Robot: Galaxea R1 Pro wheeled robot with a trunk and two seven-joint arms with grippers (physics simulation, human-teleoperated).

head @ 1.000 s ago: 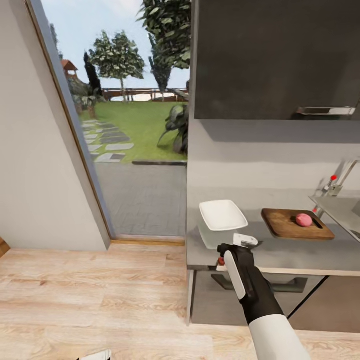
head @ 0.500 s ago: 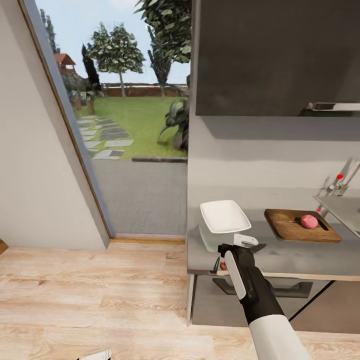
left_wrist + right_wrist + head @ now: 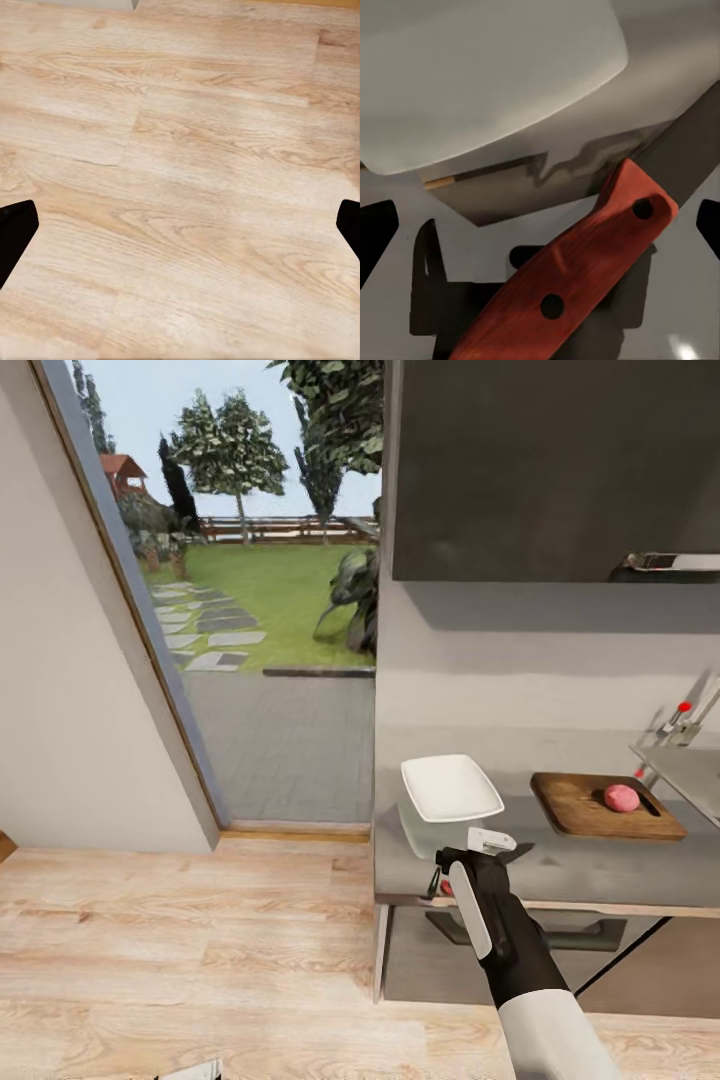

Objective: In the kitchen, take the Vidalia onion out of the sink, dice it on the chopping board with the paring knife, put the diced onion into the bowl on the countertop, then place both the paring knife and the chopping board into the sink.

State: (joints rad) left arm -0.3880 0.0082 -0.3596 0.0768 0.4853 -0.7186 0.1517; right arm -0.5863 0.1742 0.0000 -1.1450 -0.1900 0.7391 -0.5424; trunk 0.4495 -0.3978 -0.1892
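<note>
So the right gripper (image 3: 487, 852) is hovering at the front edge of the glossy grey countertop (image 3: 580, 875), and in the right wrist view the small paring knife with the orange-red riveted handle (image 3: 577, 277) is sitting right between its fingers. Whether the jaws are actually clamping on it, I honestly can't tell; the dark fingertips look spread wide apart at the picture's edges.

I'm guessing the knife is light and stiff, with a slick, narrow handle, so taking it mid-handle, well clear of the blade, seems the way to go. The round pinkish Vidalia onion (image 3: 621, 797) is resting on the brown wooden chopping board (image 3: 600, 810), and it'll probably roll and feel slippery.

The left gripper (image 3: 180, 225) is hanging open over light wood floor (image 3: 187, 135), holding nothing.

Counting: one knife, one onion, one board, one shallow white squarish bowl (image 3: 450, 788) just beyond the right gripper, one chrome tap with a red tip (image 3: 685, 715) by the sink's steel edge (image 3: 690, 765).
</note>
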